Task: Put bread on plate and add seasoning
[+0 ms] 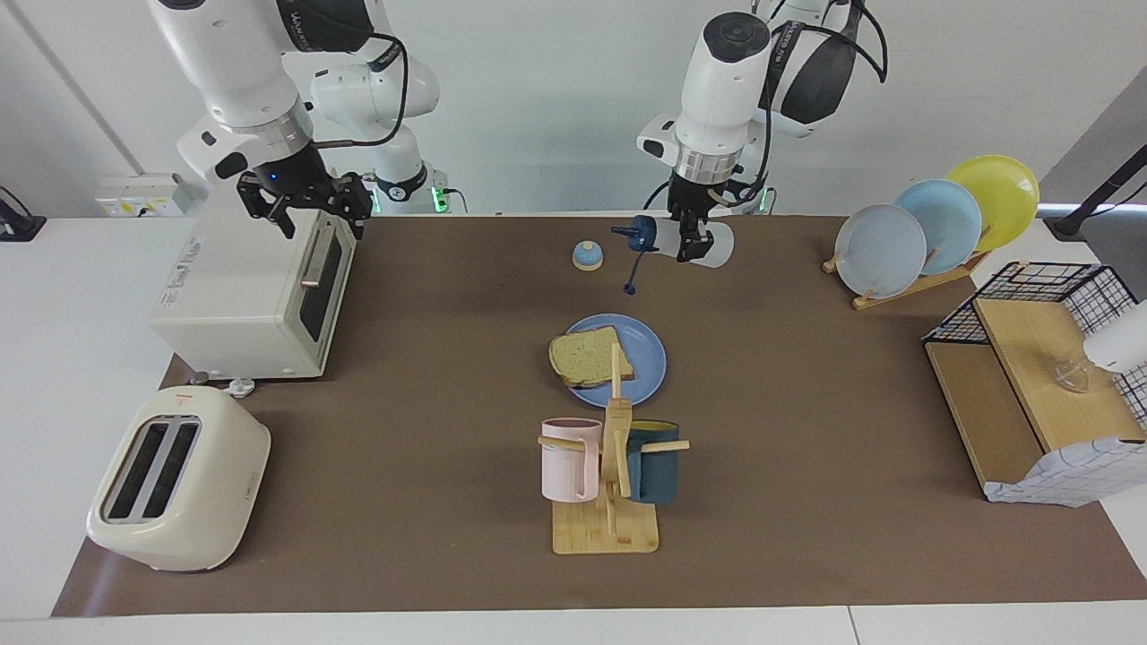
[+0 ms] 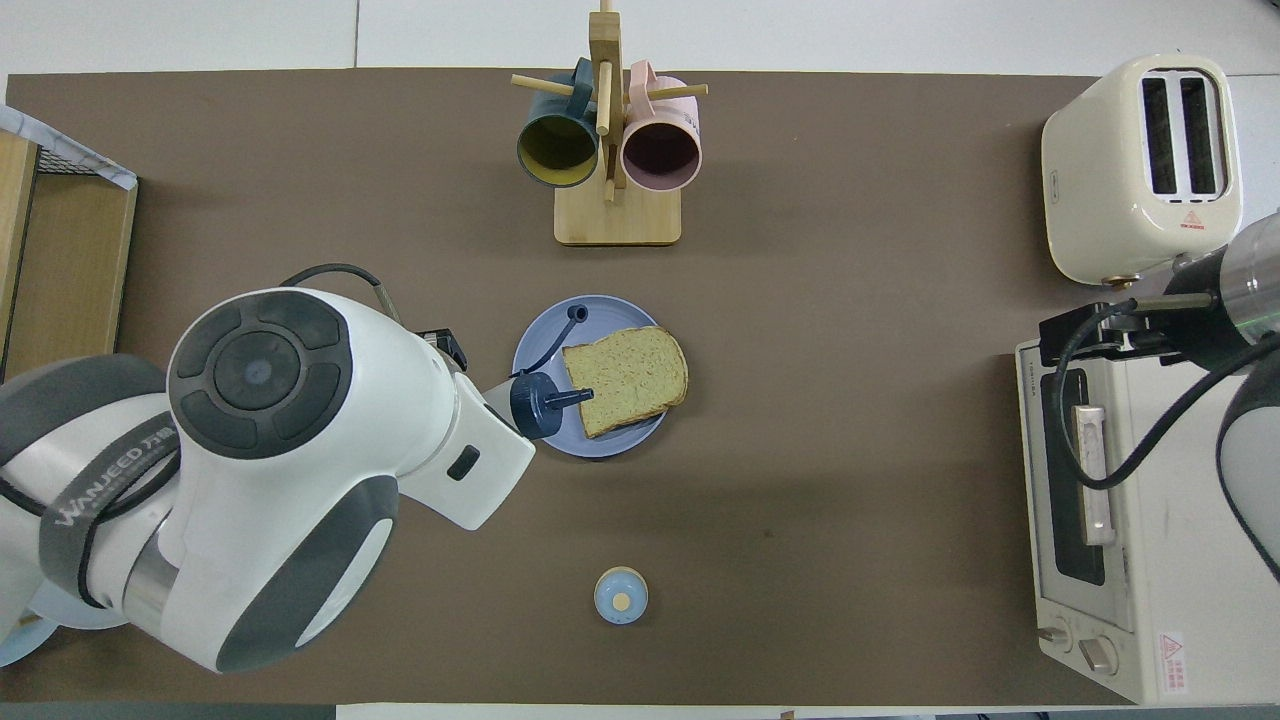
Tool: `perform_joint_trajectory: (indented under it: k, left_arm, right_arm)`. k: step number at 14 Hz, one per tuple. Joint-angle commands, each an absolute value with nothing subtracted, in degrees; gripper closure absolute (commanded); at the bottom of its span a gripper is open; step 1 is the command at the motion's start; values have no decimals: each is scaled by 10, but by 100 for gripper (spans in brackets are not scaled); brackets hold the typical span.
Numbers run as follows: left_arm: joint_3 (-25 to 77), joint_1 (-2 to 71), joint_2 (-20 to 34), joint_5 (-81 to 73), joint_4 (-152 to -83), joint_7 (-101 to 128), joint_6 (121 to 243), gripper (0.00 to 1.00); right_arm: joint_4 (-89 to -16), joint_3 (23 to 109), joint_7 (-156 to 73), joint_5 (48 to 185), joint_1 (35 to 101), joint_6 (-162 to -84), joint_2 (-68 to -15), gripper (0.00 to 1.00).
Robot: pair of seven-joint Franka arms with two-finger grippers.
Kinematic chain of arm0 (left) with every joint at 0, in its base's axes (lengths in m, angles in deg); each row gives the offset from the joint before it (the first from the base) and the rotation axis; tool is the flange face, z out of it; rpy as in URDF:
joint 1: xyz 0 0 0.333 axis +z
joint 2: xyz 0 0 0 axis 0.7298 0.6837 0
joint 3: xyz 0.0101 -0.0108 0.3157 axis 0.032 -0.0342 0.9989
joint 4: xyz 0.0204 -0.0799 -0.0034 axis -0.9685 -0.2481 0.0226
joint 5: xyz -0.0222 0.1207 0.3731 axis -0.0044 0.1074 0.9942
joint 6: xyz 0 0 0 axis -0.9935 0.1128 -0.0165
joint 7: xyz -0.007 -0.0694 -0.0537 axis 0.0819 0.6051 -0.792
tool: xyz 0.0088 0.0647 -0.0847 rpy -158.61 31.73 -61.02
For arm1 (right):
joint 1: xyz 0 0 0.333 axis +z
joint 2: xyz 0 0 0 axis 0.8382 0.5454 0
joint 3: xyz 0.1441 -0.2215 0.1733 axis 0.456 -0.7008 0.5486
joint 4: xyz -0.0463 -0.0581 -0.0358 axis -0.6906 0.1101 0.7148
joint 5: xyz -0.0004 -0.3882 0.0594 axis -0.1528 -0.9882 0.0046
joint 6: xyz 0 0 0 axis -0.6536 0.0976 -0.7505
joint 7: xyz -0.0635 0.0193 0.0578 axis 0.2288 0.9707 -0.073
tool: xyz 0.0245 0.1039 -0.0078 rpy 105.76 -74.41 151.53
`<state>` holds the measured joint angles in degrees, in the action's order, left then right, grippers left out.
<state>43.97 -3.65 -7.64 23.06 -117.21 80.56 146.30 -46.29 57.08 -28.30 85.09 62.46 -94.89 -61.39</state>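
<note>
In the facing view, the left gripper [image 1: 692, 240] is hanging high above the table with its fingers clamping the seasoning [image 1: 679, 239], which is lying on its side in the grasp, dark cap pointing toward the right arm's end and a loose cap strap dangling below. Below the fingers the brown mat [image 1: 806, 430] is lying bare. The bell [image 1: 587, 255] is sitting on the mat down and to the capped side of those fingers, apart from them. The plate [image 1: 650, 358] is lying farther from the robots than the bell, with the bread [image 1: 590, 356] resting on it, one corner overhanging the rim toward the right arm's end. The mug rack [image 1: 612, 475] is standing just beside the plate's edge, farther from the robots. The right gripper [image 1: 315, 210] is hovering over the toaster oven [image 1: 251, 278], its fingers spread apart and holding nothing. The toaster [image 1: 175, 479] is sitting near the mat's corner, and the plate rack [image 1: 932, 224] and the wire shelf [image 1: 1039, 367] are crowding the left arm's end.

In the overhead view, the left gripper's fingers are hiding under the arm; the seasoning [image 2: 535, 404] is projecting over the plate [image 2: 540, 340], its nozzle over the bread [image 2: 630, 375]. The bell [image 2: 621, 595] is sitting nearer the robots, with open mat around it. The right gripper [image 2: 1085, 330] is hanging over the toaster oven [image 2: 1150, 560], beside the toaster [image 2: 1140, 165]. The mug rack [image 2: 615, 215] is standing near the mat's edge.
</note>
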Motion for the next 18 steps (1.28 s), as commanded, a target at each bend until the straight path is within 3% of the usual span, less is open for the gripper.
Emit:
perform_joint_trajectory:
  k: [1, 4, 12, 18]
  left_arm:
    - [439, -45, -59, 269, -1171, 785, 1452, 100]
    - [432, -45, -40, 299, -1170, 772, 1452, 100]
    - [432, -45, -8, 377, -1163, 760, 1422, 100]
    - [432, -65, 46, 424, -1114, 740, 1359, 100]
  right_arm:
    - [-450, 576, -301, 837, 601, -945, -605, 0]
    - [-360, 575, -303, 821, 603, -894, -542, 0]
    - [-395, 576, -324, 831, 580, -891, -559, 0]
    - [-397, 575, -325, 831, 576, -888, -565, 0]
